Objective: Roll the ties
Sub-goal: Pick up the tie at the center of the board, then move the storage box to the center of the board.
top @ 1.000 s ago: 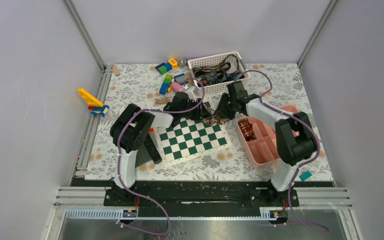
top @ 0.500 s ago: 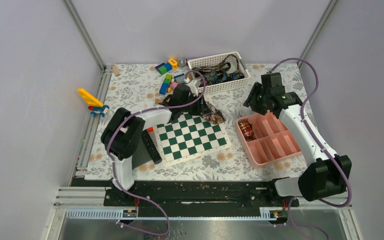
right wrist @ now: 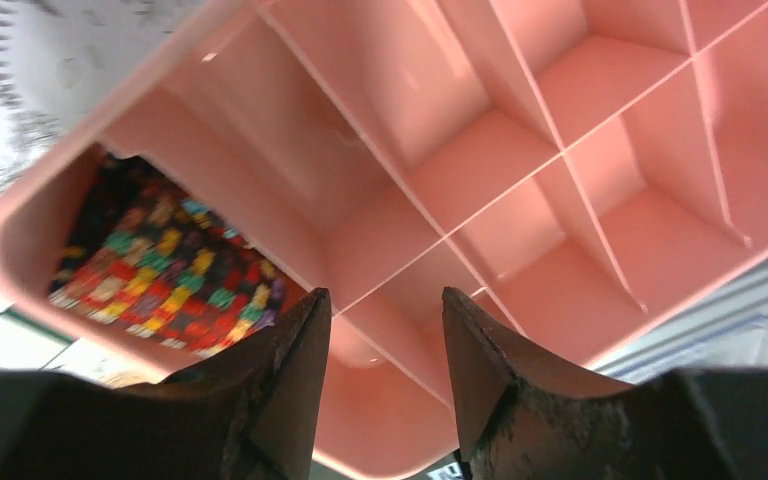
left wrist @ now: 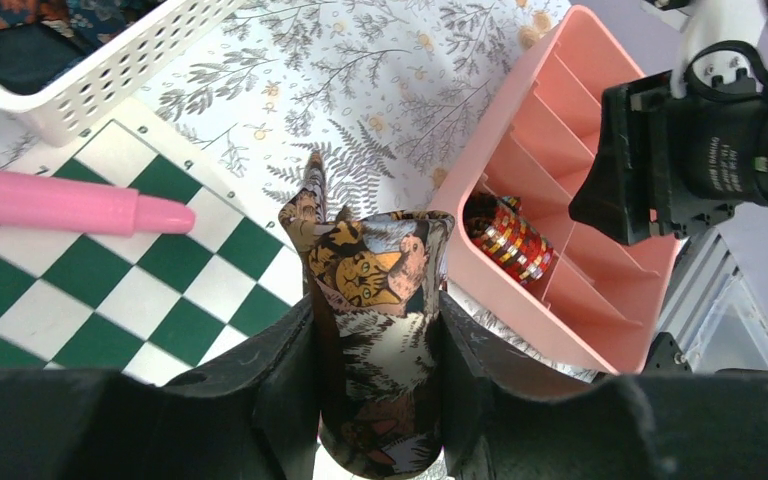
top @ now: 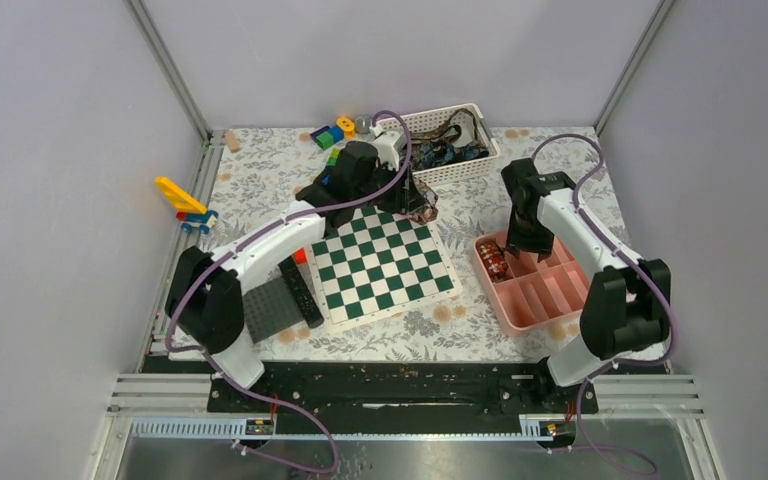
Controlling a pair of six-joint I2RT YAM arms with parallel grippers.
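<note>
My left gripper (left wrist: 375,312) is shut on a rolled tie (left wrist: 378,300) printed with cats in brown, tan and black; the coil stands upright between the jaws with a loose tail at its top. In the top view this tie (top: 421,204) hangs over the far corner of the chessboard (top: 385,265). A second, red and multicoloured tie coil (right wrist: 160,265) lies in the end compartment of the pink tray (top: 550,295). More ties (top: 438,150) lie in the white basket (top: 430,121). My right gripper (right wrist: 385,300) is open and empty, just above the tray's compartments.
A pink pen (left wrist: 60,200) lies on the chessboard. Toy blocks (top: 332,132) sit left of the basket, and a yellow toy (top: 182,198) lies at the left edge. A black remote (top: 305,295) and a grey baseplate (top: 268,312) lie left of the board.
My right gripper left the tie, swung out to the right, and now hangs over the pink tray. My left gripper has carried the rolled tie slightly toward the basket.
</note>
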